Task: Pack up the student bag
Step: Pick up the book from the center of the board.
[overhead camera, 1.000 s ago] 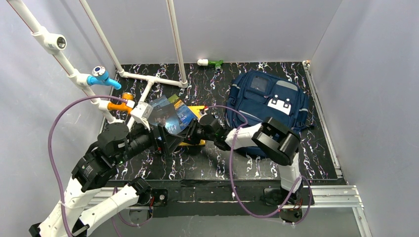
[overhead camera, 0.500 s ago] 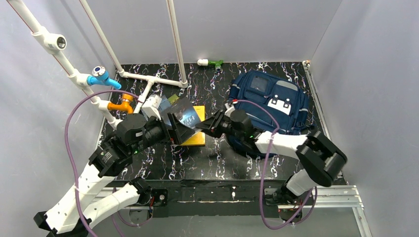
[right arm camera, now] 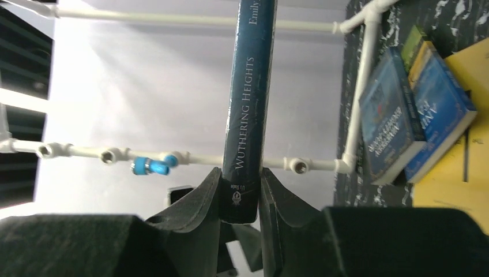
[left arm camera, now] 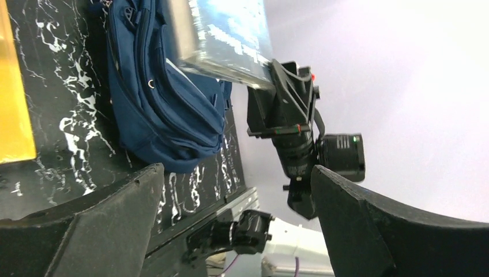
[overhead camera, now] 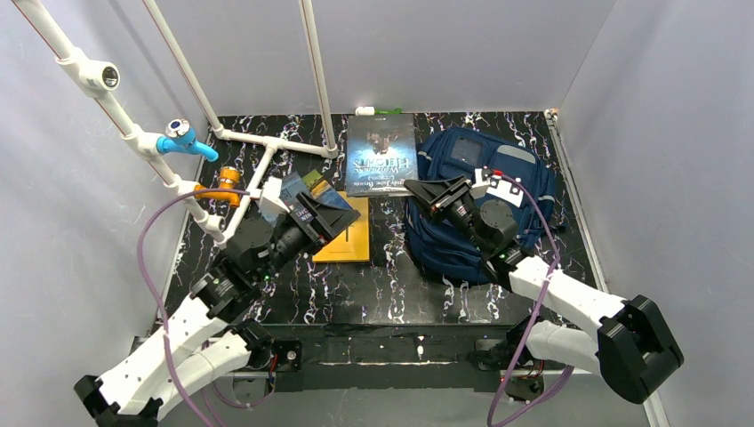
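R hand point(right arm camera: 241, 193) clenched on spine end of Wuthering Heights book point(overhead camera: 381, 156), held cover-up over far-mid table point(overhead camera: 356, 294), just left of student bag point(overhead camera: 458, 245). Bag lies far-right on table. L hand point(overhead camera: 327, 213) released, wide, empty, near yellow book point(overhead camera: 348, 242) + blue books point(overhead camera: 293, 189). Step looks like: book from R hand to L hand. Do it well: hold book steady, close L hand on it, only then open R hand. Can't tell if zip's open, so check before bagging.
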Available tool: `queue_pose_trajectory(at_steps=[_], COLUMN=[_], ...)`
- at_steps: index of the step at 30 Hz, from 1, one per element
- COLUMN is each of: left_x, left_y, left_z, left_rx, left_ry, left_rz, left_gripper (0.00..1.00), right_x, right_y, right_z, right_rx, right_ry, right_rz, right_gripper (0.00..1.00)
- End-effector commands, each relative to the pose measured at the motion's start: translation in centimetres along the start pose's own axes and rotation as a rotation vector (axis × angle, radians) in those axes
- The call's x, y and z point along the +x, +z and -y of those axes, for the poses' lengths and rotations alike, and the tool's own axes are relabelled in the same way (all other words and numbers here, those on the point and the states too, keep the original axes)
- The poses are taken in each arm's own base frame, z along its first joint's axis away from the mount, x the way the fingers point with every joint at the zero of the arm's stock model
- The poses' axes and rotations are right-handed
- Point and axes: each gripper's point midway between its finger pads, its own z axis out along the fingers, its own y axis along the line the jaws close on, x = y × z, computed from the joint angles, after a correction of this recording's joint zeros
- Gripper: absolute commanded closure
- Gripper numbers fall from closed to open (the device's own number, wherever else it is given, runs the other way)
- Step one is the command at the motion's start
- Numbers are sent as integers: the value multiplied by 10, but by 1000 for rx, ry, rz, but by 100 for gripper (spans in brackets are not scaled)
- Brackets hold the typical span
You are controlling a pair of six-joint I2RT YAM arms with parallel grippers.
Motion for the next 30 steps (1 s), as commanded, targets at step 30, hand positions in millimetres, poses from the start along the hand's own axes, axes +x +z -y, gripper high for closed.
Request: queue_pose_trajectory(at_steps=[30], left_x=[-38], left_y=[151], left_z=[56], left_rx=[113], left_ry=[-114], left_rz=[539], left_gripper=[38], right_x=[-28], right_y=[-36], right_z=[-104], right_rx=[-383], right_ry=[181], right_rz=[168], right_gripper=[99])
